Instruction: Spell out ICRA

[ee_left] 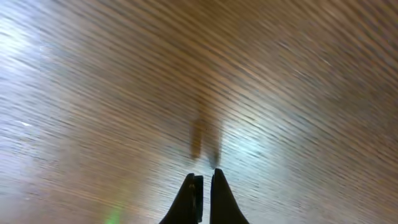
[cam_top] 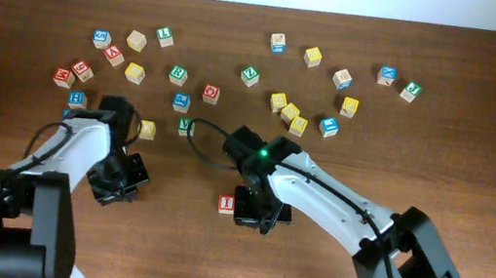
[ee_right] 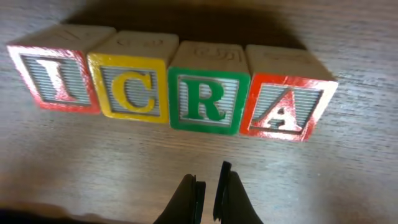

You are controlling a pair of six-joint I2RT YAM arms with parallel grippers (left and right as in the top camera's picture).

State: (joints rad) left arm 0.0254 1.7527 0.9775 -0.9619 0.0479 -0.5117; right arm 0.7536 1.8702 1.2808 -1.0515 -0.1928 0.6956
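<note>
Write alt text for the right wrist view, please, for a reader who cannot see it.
A red I, yellow C, green R and red A block sit side by side on the table, spelling ICRA. The right arm's fingers, shut and empty, point at them.

We find bare table (cam_top: 208, 271) along the near edge; loose blocks (cam_top: 279, 101) crowd the far side, and the ICRA row (ee_right: 186, 93) bars the middle.

glossy wooden table (ee_left: 280, 74), painted wooden blocks (ee_right: 205, 102)

Spare letter blocks (cam_top: 278, 101) scattered, far side of wood tbl (cam_top: 478, 183).
</note>
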